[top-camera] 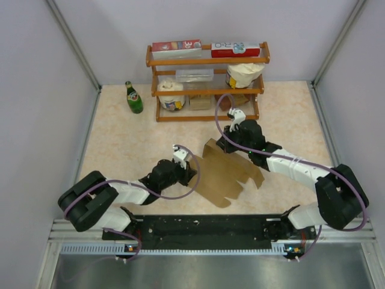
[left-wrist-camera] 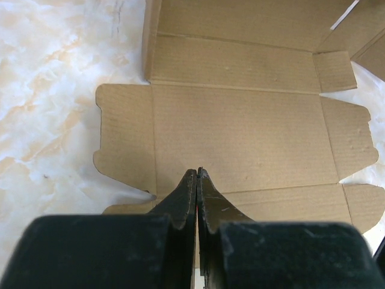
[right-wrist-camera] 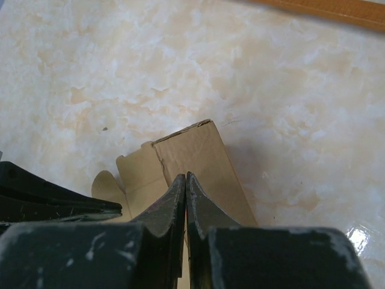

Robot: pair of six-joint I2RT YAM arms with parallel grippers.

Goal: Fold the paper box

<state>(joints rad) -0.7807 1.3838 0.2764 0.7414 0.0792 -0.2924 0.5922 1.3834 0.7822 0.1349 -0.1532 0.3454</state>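
The paper box (top-camera: 231,174) is a kraft-brown die-cut sheet lying mostly flat in the middle of the table. Its far left flap (top-camera: 210,149) stands raised. My left gripper (top-camera: 192,173) is shut at the sheet's left edge. In the left wrist view its tips (left-wrist-camera: 197,171) rest over the flat panels (left-wrist-camera: 240,132) with nothing between them. My right gripper (top-camera: 224,144) is shut at the raised flap. In the right wrist view its tips (right-wrist-camera: 185,176) sit against that upright flap (right-wrist-camera: 192,153). A dark part of the left gripper (right-wrist-camera: 48,198) shows at the left of that view.
A wooden shelf (top-camera: 207,90) stands at the back with red-and-white cartons (top-camera: 176,47) on top and containers below. A green bottle (top-camera: 133,98) stands to its left. Grey walls close both sides. The shelf's edge (right-wrist-camera: 337,9) is just beyond the right gripper.
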